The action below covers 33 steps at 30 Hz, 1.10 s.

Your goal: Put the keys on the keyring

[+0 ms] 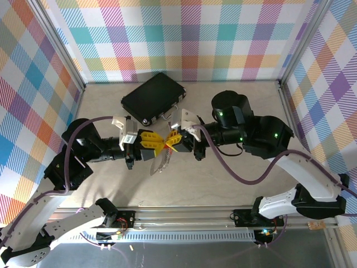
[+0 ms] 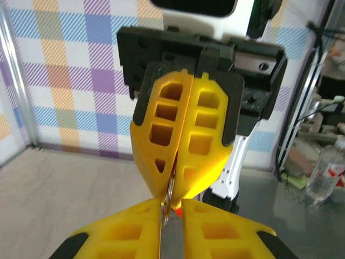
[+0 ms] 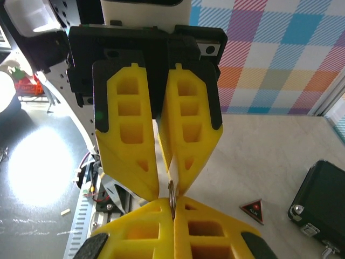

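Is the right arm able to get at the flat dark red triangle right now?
Probably not: the right gripper pinches the thin silver-grey metal keyring, so it must release first.

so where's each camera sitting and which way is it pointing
Top external: above and behind the robot, looking down on the table; left arm and right arm show, left gripper and right gripper tip to tip.
Left wrist: on the left wrist, looking along its own yellow fingers at the right gripper.
Right wrist: on the right wrist, looking along its own yellow fingers at the left gripper, black case beyond.
Shared: both wrist views show the keyring pinched between the right gripper's fingertips.
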Tool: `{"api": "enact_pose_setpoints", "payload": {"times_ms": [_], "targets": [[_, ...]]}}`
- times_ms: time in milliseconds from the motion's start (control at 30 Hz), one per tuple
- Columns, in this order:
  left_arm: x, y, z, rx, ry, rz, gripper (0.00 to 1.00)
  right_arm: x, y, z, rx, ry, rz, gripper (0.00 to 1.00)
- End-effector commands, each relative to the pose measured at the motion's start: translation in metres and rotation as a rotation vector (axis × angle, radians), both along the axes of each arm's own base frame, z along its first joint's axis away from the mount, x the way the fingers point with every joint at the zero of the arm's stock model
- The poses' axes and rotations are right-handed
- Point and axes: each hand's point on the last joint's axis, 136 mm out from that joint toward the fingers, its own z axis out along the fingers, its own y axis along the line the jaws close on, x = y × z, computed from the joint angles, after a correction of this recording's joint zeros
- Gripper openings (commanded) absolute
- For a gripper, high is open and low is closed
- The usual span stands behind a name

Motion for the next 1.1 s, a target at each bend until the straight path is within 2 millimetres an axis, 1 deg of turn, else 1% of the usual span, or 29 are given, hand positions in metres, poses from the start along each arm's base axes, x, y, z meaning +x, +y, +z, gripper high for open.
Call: {"api": "enact_pose_setpoints", "payload": {"times_ms": [0, 67, 133, 267, 467, 667, 700, 800, 833, 967, 1067], "targets": [[0.003, 0.007, -0.027, 0.143, -0.008, 0.04, 0.19, -0.001, -0.003, -0.004, -0.056, -0.018, 0.011, 0.0], [0.008, 0.008, -0.037, 0.192, -0.012, 0.062, 0.19, 0.003, 0.0, -0.01, -0.091, -0.007, 0.0, 0.0], [0.011, 0.007, -0.042, 0.207, -0.011, 0.066, 0.19, 0.003, 0.004, -0.014, -0.107, 0.01, 0.007, 0.0], [0.013, 0.007, -0.042, 0.198, -0.021, 0.081, 0.19, 0.007, 0.008, -0.022, -0.132, 0.018, -0.001, 0.0], [0.017, 0.009, -0.042, 0.195, -0.038, 0.107, 0.19, 0.01, 0.012, -0.028, -0.168, 0.014, 0.003, 0.0], [0.018, 0.009, -0.043, 0.197, -0.039, 0.108, 0.18, 0.009, 0.013, -0.037, -0.197, 0.03, 0.019, 0.0], [0.018, 0.008, -0.043, 0.198, -0.038, 0.107, 0.16, 0.008, 0.013, -0.037, -0.196, 0.035, 0.023, 0.0], [0.018, 0.006, -0.042, 0.197, -0.042, 0.097, 0.03, 0.008, 0.014, -0.041, -0.212, 0.037, 0.025, 0.0], [0.018, 0.006, -0.042, 0.196, -0.041, 0.095, 0.0, 0.009, 0.014, -0.043, -0.218, 0.038, 0.024, 0.0], [0.014, 0.006, -0.037, 0.168, -0.04, 0.079, 0.0, 0.005, 0.013, -0.041, -0.216, 0.049, 0.038, 0.0], [0.006, 0.007, -0.028, 0.122, -0.038, 0.056, 0.0, 0.003, 0.012, -0.037, -0.194, 0.051, 0.034, 0.01]]}}
